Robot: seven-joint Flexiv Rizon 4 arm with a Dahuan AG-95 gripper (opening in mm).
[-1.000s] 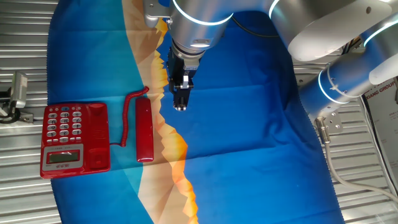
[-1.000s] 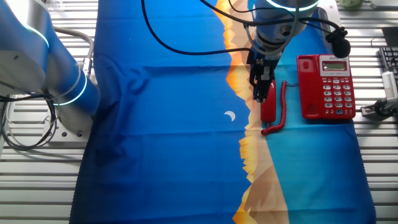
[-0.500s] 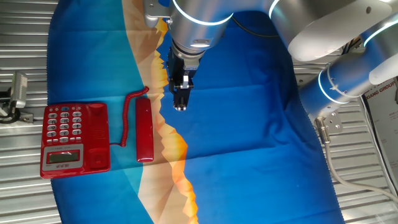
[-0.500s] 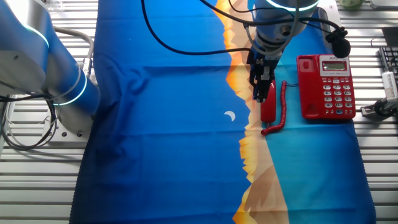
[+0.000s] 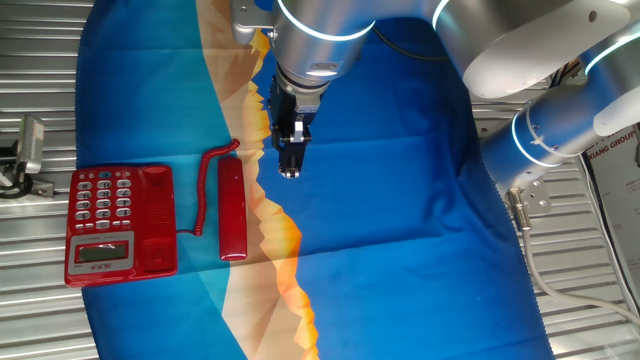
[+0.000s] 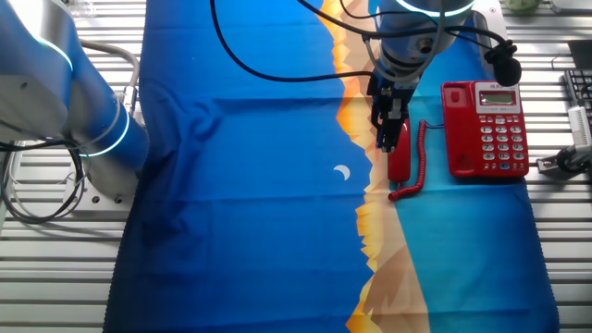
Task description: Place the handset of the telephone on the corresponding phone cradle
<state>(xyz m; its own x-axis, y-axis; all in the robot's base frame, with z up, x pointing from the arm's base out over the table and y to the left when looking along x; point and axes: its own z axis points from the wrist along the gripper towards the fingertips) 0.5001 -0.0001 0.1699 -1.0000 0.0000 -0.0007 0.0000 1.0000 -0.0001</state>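
The red telephone lies at the cloth's left edge, with grey-white keypad buttons and a small LCD panel. Its phone cradle is the plain red strip beside the keypad, and it holds nothing. The red handset rests on the cloth just right of the base, parallel to it, joined by a coiled cord. My gripper hangs above the cloth, to the right of the handset's far end, fingers together and holding nothing. In the other fixed view the gripper overlaps the top end of the handset, left of the telephone.
A blue and orange cloth covers the slatted metal table. My arm's white and blue links fill the right side. A small grey device sits left of the phone; a black round object is near the phone's top.
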